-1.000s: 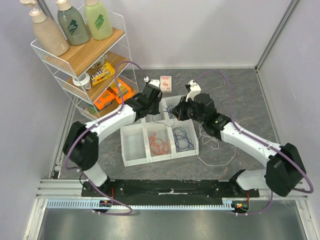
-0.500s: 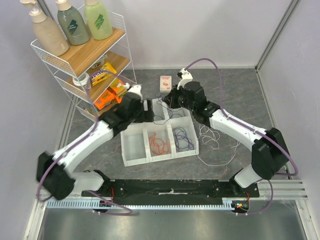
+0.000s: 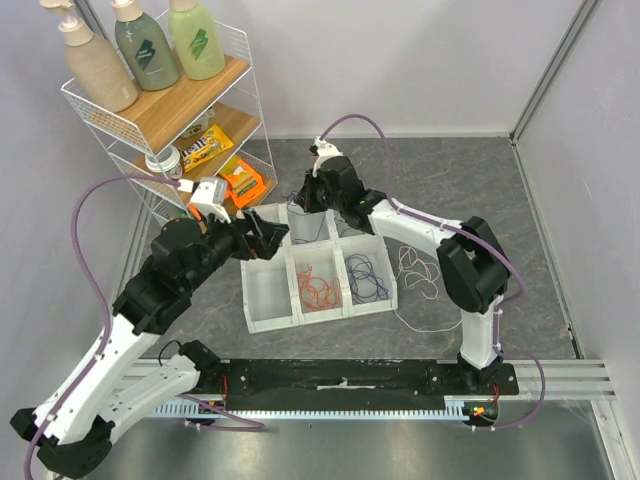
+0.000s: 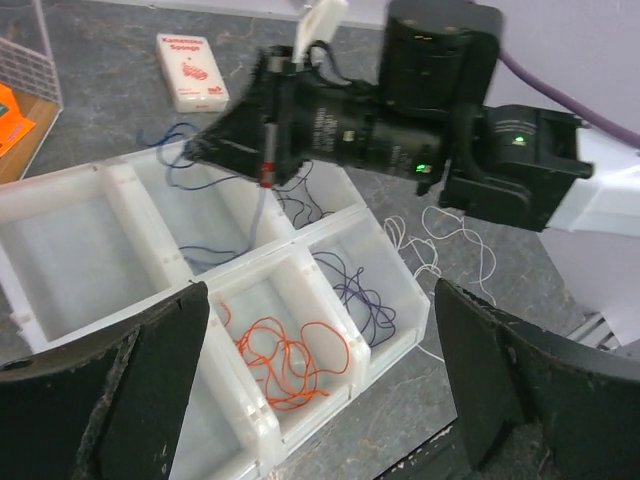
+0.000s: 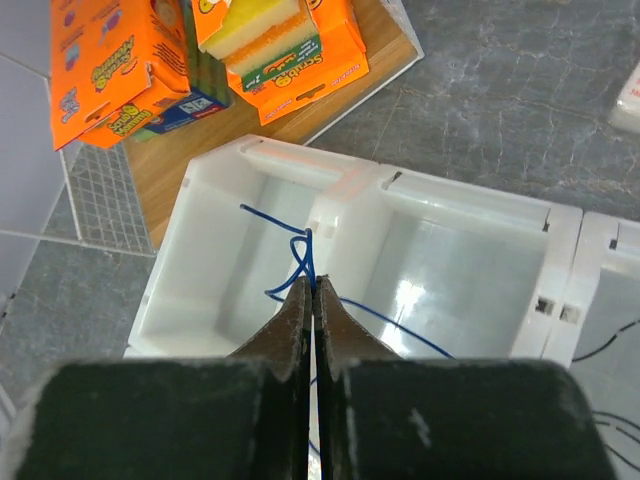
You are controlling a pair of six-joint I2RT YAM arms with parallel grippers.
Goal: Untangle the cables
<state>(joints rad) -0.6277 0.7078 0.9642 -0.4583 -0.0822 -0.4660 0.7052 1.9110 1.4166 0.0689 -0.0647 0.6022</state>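
The cables lie in and around a white divided tray. An orange cable fills the middle front compartment and a purple cable the right front one. Thin black cable sits in a back compartment. A white cable lies loose on the table to the tray's right. My right gripper is shut on a blue cable above the tray's back left compartments. My left gripper stands wide open above the tray's back left corner, holding nothing, with the orange cable between and below its fingers.
A wire shelf rack with bottles, snacks and orange boxes stands just left of the tray. A small white box lies on the table behind the tray. The walls close in at the back and right.
My left gripper has opened wide and drawn back over the left of the tray. My right gripper has carried the blue cable leftward over the back compartments.
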